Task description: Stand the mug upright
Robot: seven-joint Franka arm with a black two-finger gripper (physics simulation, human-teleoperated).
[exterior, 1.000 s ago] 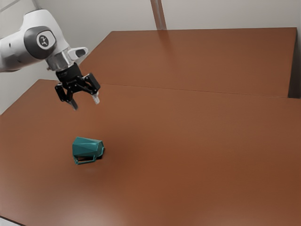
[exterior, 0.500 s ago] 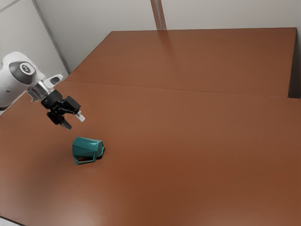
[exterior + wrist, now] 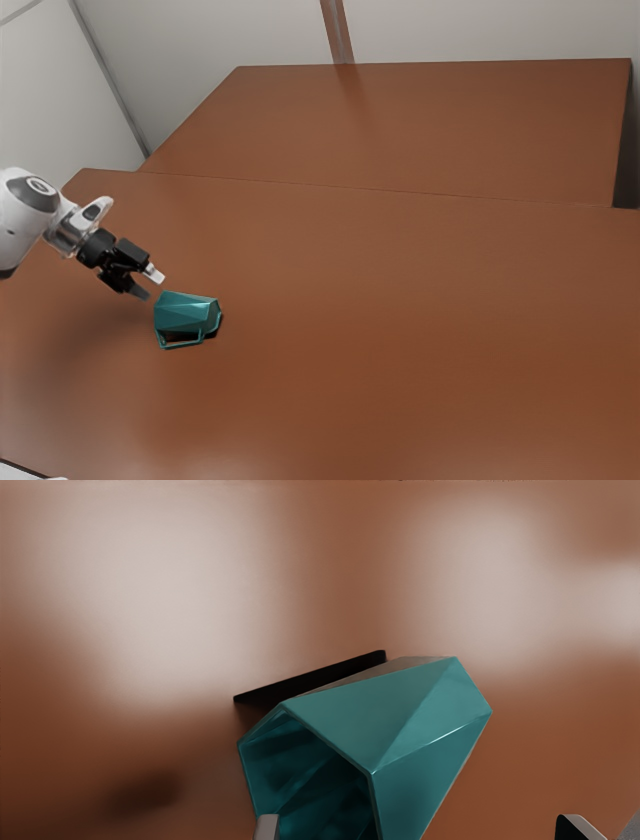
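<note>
In the exterior view my gripper [image 3: 147, 284] stands open just above the mug's upper left side, tilted toward it. The teal faceted mug [image 3: 185, 315] lies on its side on the brown table, its handle low on the side toward the view's bottom. In the wrist view the mug [image 3: 410, 720] shows its dark open mouth near one fingertip of the gripper [image 3: 417, 827]. The two fingertips are wide apart, and the mug's body partly appears between them. Nothing is held.
The brown table [image 3: 400, 320] extends broadly toward the exterior view's right. A raised-looking brown section [image 3: 430, 130] lies at the back, with a pale wall [image 3: 480, 30] behind it.
The arm has swung down and toward the exterior view's left, bringing my gripper from well above the table to close beside the mug. The mug lies as before.
</note>
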